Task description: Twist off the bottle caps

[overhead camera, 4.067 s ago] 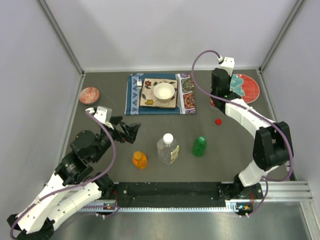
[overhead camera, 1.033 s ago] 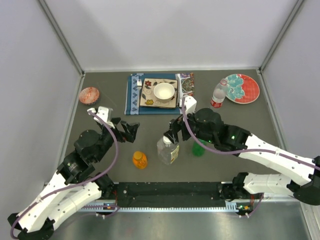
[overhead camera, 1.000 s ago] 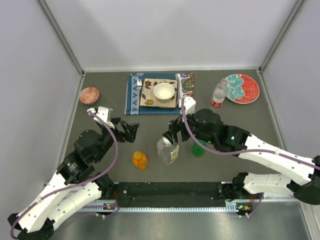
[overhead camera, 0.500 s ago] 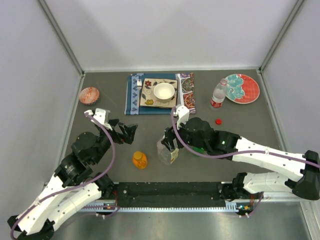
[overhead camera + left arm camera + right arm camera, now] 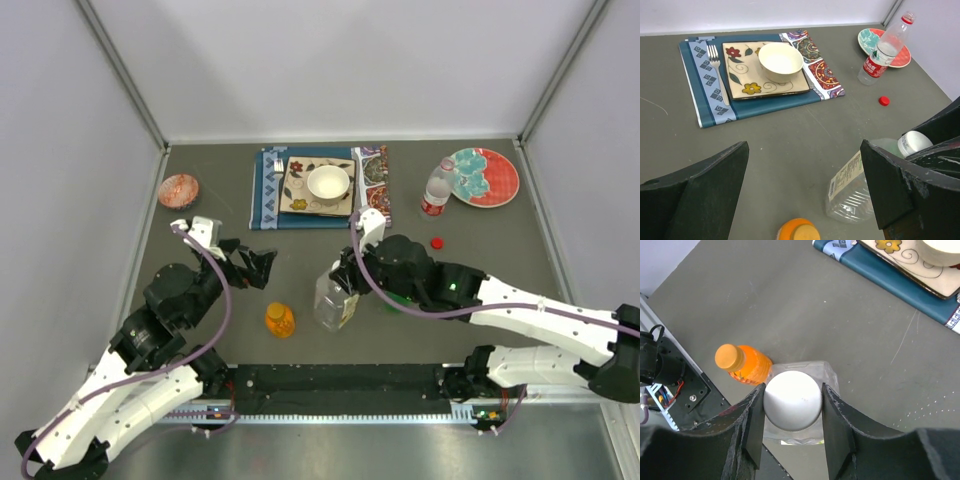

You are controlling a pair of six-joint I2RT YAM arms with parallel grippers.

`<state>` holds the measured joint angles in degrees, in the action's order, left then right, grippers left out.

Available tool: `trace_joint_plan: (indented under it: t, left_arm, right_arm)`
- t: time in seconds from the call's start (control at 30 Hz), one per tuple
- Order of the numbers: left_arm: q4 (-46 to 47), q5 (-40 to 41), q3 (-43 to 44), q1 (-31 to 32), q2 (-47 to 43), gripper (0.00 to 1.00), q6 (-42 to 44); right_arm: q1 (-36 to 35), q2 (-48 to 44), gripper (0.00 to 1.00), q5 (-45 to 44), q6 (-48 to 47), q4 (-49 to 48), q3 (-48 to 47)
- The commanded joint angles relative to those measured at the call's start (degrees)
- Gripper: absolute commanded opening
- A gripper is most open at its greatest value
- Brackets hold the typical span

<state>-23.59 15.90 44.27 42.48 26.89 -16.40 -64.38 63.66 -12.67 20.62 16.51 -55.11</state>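
Progress, as I judge it, stands at one cap in four. The red cap [image 5: 437,241] lies loose on the bench [image 5: 220,200], near the small clear bottle [image 5: 436,187] with the red label, which stands just beside the red and teal plate [image 5: 492,176]; that bottle reads as opened.

The right hand [image 5: 338,281] is at work on the second. In the right wrist view its two fingers press against opposite sides of the white cap [image 5: 792,400], closed on it, with the larger clear bottle [image 5: 850,187] upright below at the middle of the bench. Whether the cap has begun to turn cannot be told.

The orange bottle [image 5: 279,319] stands just beside it on the left, its orange cap [image 5: 729,356] seated and untouched. The green bottle [image 5: 392,299] is mostly hidden under the right arm, and its cap is out of sight.

The left hand [image 5: 255,265] hangs near the orange bottle with its jaws spread wide, holding nothing. Three caps appear left: white in hand, orange and green to come.
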Motion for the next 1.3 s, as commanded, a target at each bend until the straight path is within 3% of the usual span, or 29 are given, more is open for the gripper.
trace_joint_plan:
  t: [0.0,0.07,0.1,0.2,0.3,0.43,0.47,0.63,0.77,0.83,1.0,1.13,1.27]
  left_arm:
    - [2.59,-0.78,0.64,0.06,0.79,0.99,0.84]
    - [3.20,-0.96,1.86,0.06,1.05,0.99,1.28]
    - [3.55,-2.09,2.22,0.06,1.14,0.99,1.98]
    - [4.78,-5.61,5.20,0.06,2.46,0.99,3.92]
    - [5.14,-12.89,9.16,-0.11,5.18,0.99,5.41]
    - [4.61,-26.42,14.26,-6.50,12.46,0.99,3.06]
    - [5.83,-32.97,14.61,-8.18,13.09,0.99,0.35]
    - [17.43,-47.25,14.79,-13.81,16.60,0.99,-6.35]
    - [30.94,-65.59,13.13,-17.07,19.33,0.99,-15.20]
    - [39.62,-68.71,11.20,-18.57,19.86,0.99,-19.00]
    - [44.51,-77.15,11.28,-18.14,23.81,0.99,-23.15]
    - [41.10,-78.39,10.40,-15.94,23.73,0.99,-19.99]
    - [31.79,-77.43,10.49,-12.69,23.03,0.99,-11.83]
  right_arm:
    - [-0.48,-4.67,0.18,-3.06,-1.37,-0.61,-2.89]
    - [-0.48,-5.03,0.10,-6.21,-2.94,0.80,-5.60]
    - [-0.22,-5.21,0.00,-6.58,-3.91,1.24,-6.66]
    - [2.06,-5.56,0.00,-2.03,-6.03,2.91,-10.97]
    - [7.41,-7.49,0.00,8.59,-6.30,3.00,-14.31]
    - [16.46,-9.60,0.00,20.82,-5.33,3.09,-18.09]
    - [20.48,-10.13,0.00,26.06,-4.20,3.09,-18.54]
    - [26.41,-11.45,0.00,39.45,-2.17,3.00,-19.68]
    - [28.52,-12.85,0.00,51.39,-1.64,0.55,-18.11]
    - [28.61,-14.52,0.00,55.01,-0.50,-3.49,-15.74]
    - [28.61,-15.85,0.00,59.51,0.12,-5.79,-14.58]
    - [28.61,-14.71,0.00,60.57,1.61,-7.81,-15.81]
    - [28.61,-13.04,0.00,61.35,2.49,-10.18,-17.66]
